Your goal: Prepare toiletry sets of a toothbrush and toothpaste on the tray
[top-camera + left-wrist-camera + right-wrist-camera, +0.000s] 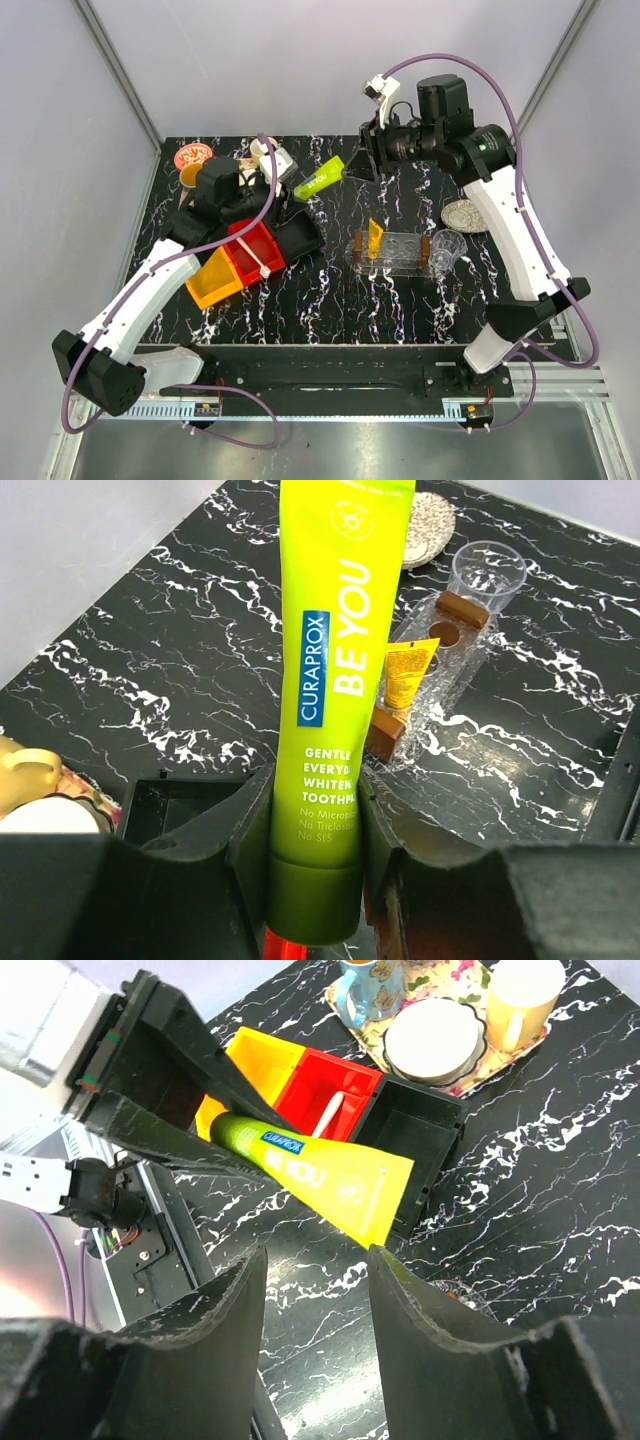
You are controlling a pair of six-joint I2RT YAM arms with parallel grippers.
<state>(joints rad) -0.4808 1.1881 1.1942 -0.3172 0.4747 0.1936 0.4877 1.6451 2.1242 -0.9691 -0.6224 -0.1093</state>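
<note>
— Two tubes, yes? Where are they?

— The orange tube (pixel 374 238) stands in the rack (pixel 392 250), at its left end. The green tube (pixel 335 680) hangs in the air, left of the rack and further back. The left tool (pixel 315 830) is clamped on its cap end.

— And the right tool (pixel 318 1300)?

— Jaws apart, nothing between them, facing the tube's flat crimped end. I read it as a hand-over. Next it must close squarely on that thin end before the left lets go.

— Slippery?

— Glossy, soft plastic, so probably. The toothbrush (pixel 330 1115), a slim white stick, lies in the red bin (pixel 305 1090), well left of the rack.
</note>
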